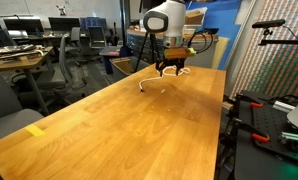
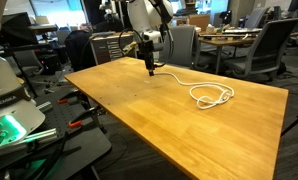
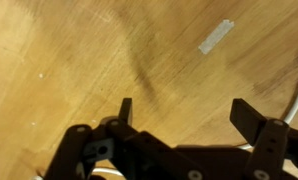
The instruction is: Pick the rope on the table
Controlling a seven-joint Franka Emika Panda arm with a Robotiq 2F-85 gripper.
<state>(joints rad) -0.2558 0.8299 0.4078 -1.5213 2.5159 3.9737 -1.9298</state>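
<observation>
The rope (image 2: 211,95) lies loose on the table (image 2: 139,120). It is looped near one long edge, and a single strand runs back toward the robot's end of the top. The arm descends steeply there. The gripper (image 2: 149,70) points straight down, close over the wood just beside the strand's end. Its fingers (image 3: 124,112) are spread fully apart and hold nothing. In the wrist view the rope appears at the frame's right side and along the bottom. A yellow tape mark (image 1: 35,130) sits near the opposite end. Office chairs (image 2: 264,50) stand beyond the table.
</observation>
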